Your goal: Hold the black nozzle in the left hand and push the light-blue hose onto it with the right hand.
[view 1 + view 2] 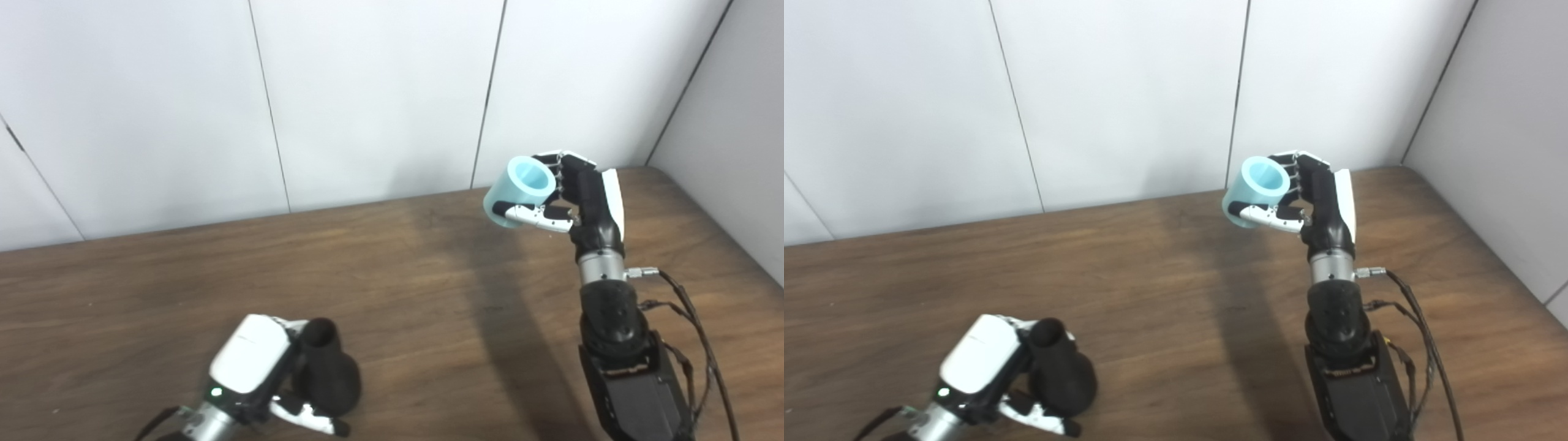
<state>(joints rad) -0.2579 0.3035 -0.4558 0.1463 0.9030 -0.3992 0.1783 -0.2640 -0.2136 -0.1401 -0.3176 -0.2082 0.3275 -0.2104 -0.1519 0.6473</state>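
The black nozzle (327, 370) has a narrow neck on top and a wide rounded base, and it stands low over the wooden table (398, 288) at the lower left. My left hand (260, 367) is shut on it, thumb under the base and fingers behind the neck. The light-blue hose (520, 190) is a short open tube, raised at the upper right with its open mouth facing up and toward me. My right hand (579, 196) is shut on it, thumb across the front and fingers behind. A wide gap of table separates the two pieces.
White wall panels (367, 98) stand right behind the table's far edge, and another wall (735, 141) closes the right side. Black cables (698, 331) hang from my right forearm.
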